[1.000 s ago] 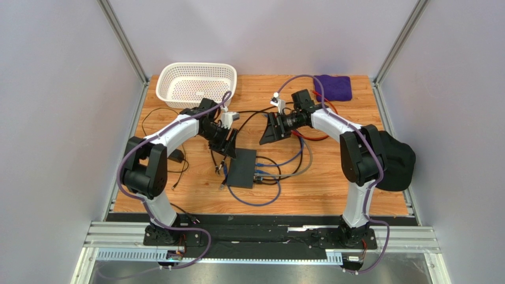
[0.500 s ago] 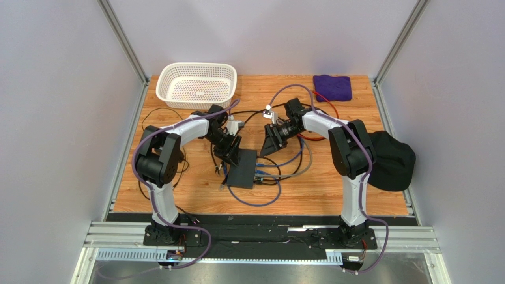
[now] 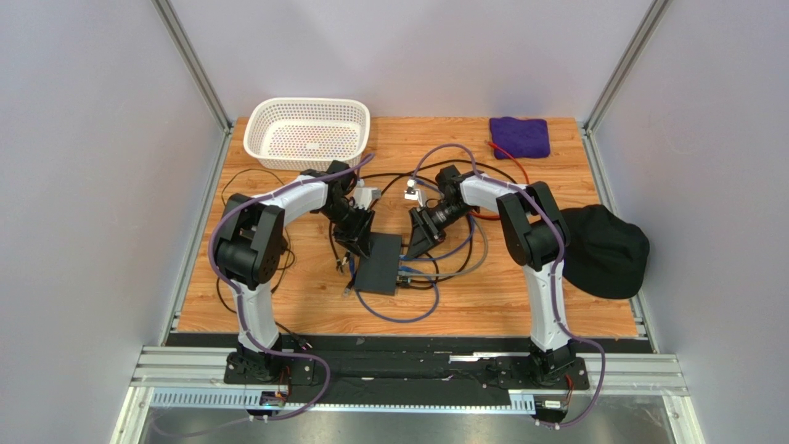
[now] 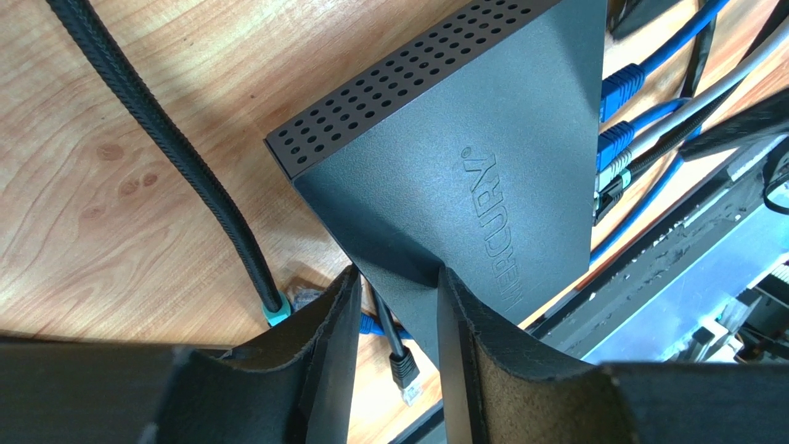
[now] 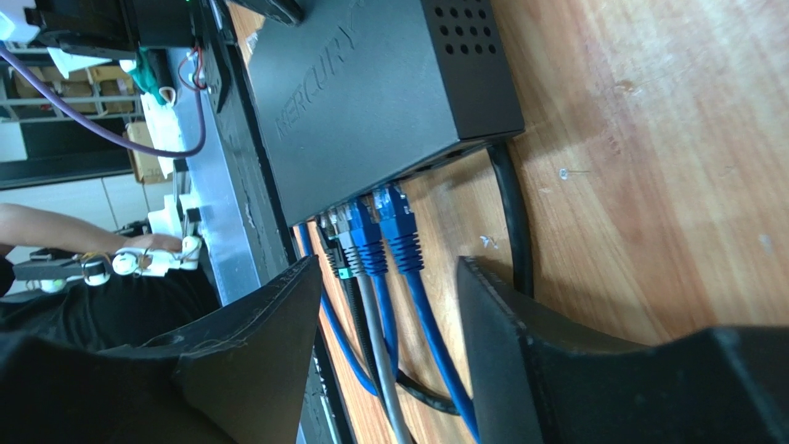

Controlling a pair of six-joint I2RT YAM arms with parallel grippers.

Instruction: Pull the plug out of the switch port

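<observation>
The wooden table (image 3: pixel 519 296) has a warm plank grain. At its far left stands a white plastic basket (image 3: pixel 306 132), oblong, its walls a mesh of small holes. A soft black cap slumps over the right edge. A purple cloth (image 3: pixel 519 136) lies folded at the far right.

The switch (image 4: pixel 463 166) lies flat mid-table, a matte black box with an embossed logo and rows of round vent holes along one side.

The left gripper (image 4: pixel 395 277) straddles one corner of the switch, its fingers part-spread. I cannot tell whether the pads press on it.

The right gripper (image 5: pixel 387 268) stands spread around the blue plugs (image 5: pixel 398 227), apart from them. These are ribbed and glossy, seated in the port edge beside a grey cable (image 5: pixel 366 305).

A black braided cable (image 4: pixel 176 148) crosses the wood. The finger bases are cut off by the frame.
</observation>
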